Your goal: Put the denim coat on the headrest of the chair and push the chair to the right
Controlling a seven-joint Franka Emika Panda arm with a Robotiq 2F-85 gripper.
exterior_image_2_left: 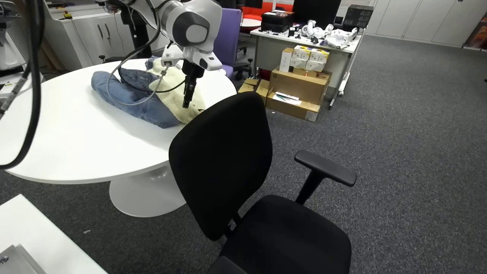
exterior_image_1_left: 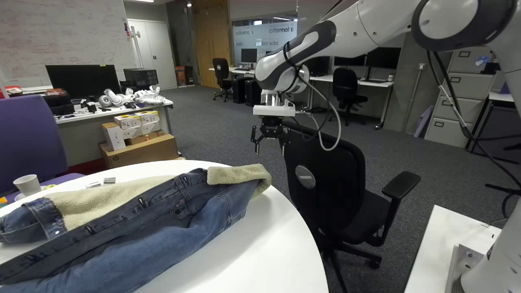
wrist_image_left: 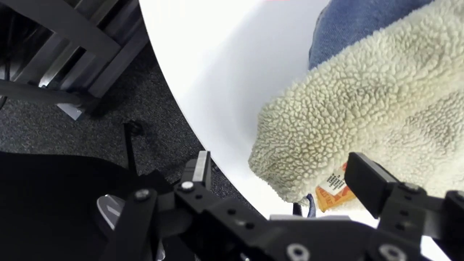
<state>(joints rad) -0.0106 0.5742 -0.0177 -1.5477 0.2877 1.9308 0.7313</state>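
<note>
The denim coat (exterior_image_1_left: pixel 163 244) lies on the round white table, blue outside, with cream fleecy lining folded out at the collar. In the wrist view the fleece (wrist_image_left: pixel 319 119) and an orange-and-white label (wrist_image_left: pixel 335 186) show below the jaws. My gripper (exterior_image_1_left: pixel 270 149) is open and empty, pointing down above the collar end near the table's edge, apart from the coat. It also shows edge-on in an exterior view (exterior_image_2_left: pixel 187 102). The black chair (exterior_image_2_left: pixel 224 163) stands beside the table, its back towards it. Its headrest (exterior_image_1_left: pixel 346 148) is bare. The chair back also shows in the wrist view (wrist_image_left: pixel 54 206).
The round white table (exterior_image_2_left: pixel 76 152) has its edge close to the chair back. A purple chair (exterior_image_1_left: pixel 28 130) and a white cup (exterior_image_1_left: pixel 27 185) are at the far side. A desk with cardboard boxes (exterior_image_1_left: pixel 140 150) stands behind. The chair's armrest (exterior_image_2_left: pixel 325 167) sticks out over carpet.
</note>
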